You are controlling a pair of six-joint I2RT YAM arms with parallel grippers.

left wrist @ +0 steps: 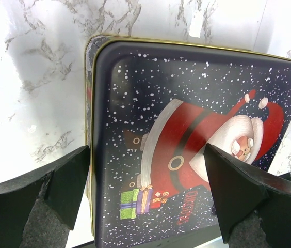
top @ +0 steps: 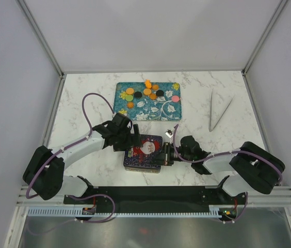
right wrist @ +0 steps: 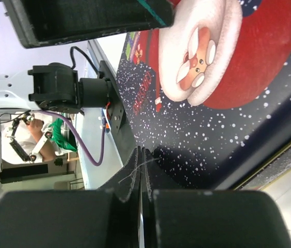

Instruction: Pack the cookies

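The cookies (top: 147,92), small flat discs in orange, green, black, pink and yellow, lie on the teal floral tray (top: 158,108) at the back of the table. In front of it sits a dark blue tin (top: 145,151) with a Santa lid (left wrist: 187,129). My left gripper (top: 133,143) hangs open over the lid's left part, its fingers (left wrist: 65,183) spread wide above the lid. My right gripper (top: 165,153) is shut at the tin's right edge. Its pads (right wrist: 135,170) are pressed together over the lid (right wrist: 238,77) with nothing between them.
A pair of metal tongs (top: 219,111) lies at the right of the marble table (top: 83,98). My right wrist camera hangs just behind the tin's right corner. White walls enclose the table on three sides.
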